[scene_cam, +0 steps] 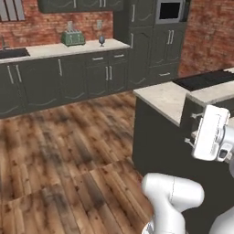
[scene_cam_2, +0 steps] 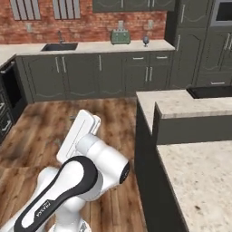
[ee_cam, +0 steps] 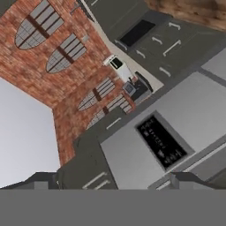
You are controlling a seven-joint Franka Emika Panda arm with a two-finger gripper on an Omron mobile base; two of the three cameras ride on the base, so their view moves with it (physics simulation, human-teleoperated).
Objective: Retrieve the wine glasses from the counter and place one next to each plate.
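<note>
Up at 3 o'clock in the left base view we see the claw (scene_cam: 188,129), jaws spread fully apart, holding and touching nothing. One glass (scene_cam: 102,41) stands on the counter (scene_cam: 50,49) at 12 o'clock, near the toaster (scene_cam: 73,38).

Wine glass (scene_cam: 101,41): on the tabletop (scene_cam: 55,49) right of the green toaster (scene_cam: 73,38); too small to tell squat from slim.
Sink (scene_cam: 13,53): far left of that toaster, cut off by the left base view's edge.
Wall oven (scene_cam_2: 222,12): right of the toaster, cropped at the right base view's corner.
Gripper (ee_cam: 110,183): fingertips barely rise at the hand view's bottom, blurred.
</note>
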